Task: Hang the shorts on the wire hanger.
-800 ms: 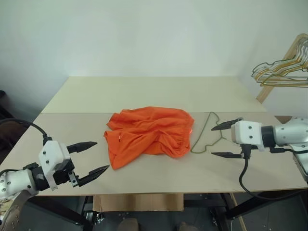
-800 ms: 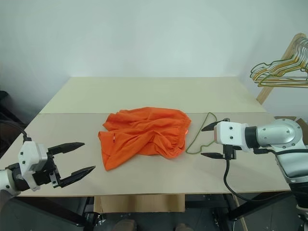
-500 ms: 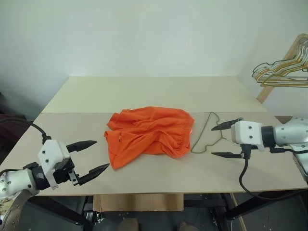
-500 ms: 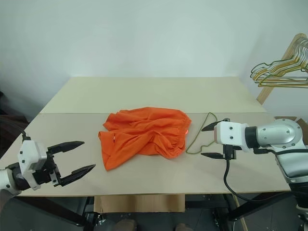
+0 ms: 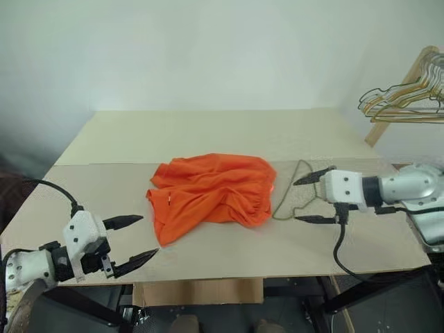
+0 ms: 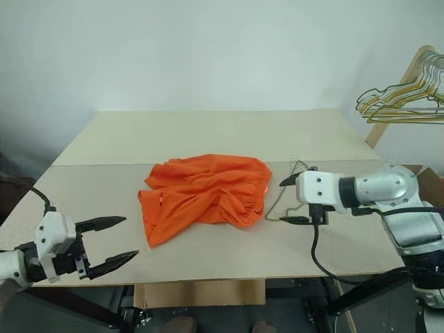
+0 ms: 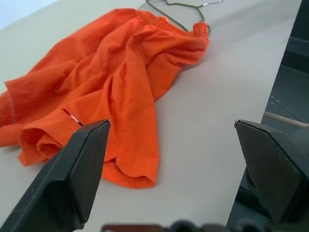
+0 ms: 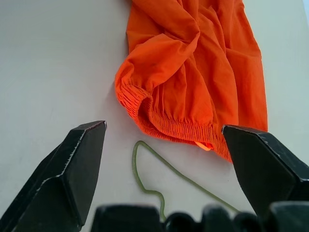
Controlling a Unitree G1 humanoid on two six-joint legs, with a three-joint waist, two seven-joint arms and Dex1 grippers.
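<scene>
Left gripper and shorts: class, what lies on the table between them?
Nothing: in the left eye view, bare table separates the open left gripper from the shorts. The left wrist view shows the same.

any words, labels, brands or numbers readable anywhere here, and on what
No readable text anywhere.
Tiny white-and-red tag on the orange shorts: too small to read, no letters made out.
Grippers, wire hanger and table: no markings visible.
</scene>
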